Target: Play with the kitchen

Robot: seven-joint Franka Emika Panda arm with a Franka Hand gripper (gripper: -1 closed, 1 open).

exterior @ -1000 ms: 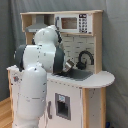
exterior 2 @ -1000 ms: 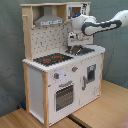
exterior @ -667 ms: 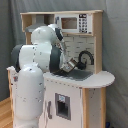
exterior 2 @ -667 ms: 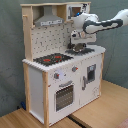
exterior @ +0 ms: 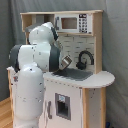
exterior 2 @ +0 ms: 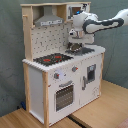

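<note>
The kitchen [exterior 2: 37, 75] is a tall toy of white panels and light wood, seen in both exterior views. In the second exterior view it shows a black stovetop [exterior 2: 52, 59] with red burners, a grey hood [exterior 2: 49, 20] and an oven door [exterior 2: 64, 95]. In the first exterior view the microwave [exterior: 75, 22] sits up top, and the black faucet [exterior: 84, 59] curves over the sink [exterior: 75, 74]. My gripper [exterior: 65, 62] hangs just over the sink, left of the faucet. In the second exterior view my gripper [exterior 2: 75, 46] points down at the sink area, right of the stovetop.
The bulky white arm [exterior: 30, 75] fills the first exterior view's left and hides the stove side. In the second exterior view the arm [exterior 2: 107, 21] reaches in from the right at hood height. A cupboard door [exterior 2: 90, 75] lies below the sink. Wooden floor [exterior 2: 100, 112] surrounds the kitchen.
The wrist has shifted slightly higher over the sink. The kitchen itself looks unchanged.
</note>
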